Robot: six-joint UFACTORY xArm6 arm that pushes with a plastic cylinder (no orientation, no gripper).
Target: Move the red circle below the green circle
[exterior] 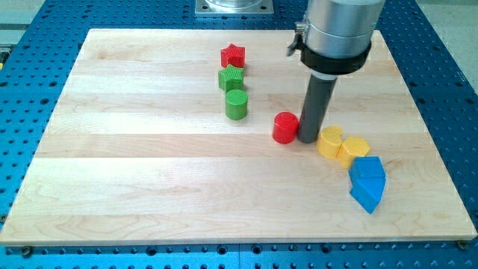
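The red circle (284, 128) stands on the wooden board (149, 164), right of and a little lower than the green circle (237, 104). My tip (308, 139) rests on the board right beside the red circle, at its right side, touching or nearly touching it. The green circle is about one block width to the upper left of the red circle.
A green star-like block (231, 78) and a red star (233, 55) stand in a column above the green circle. A yellow heart (330, 141), a yellow hexagon-like block (353, 150) and two blue blocks (367, 183) lie right of my tip.
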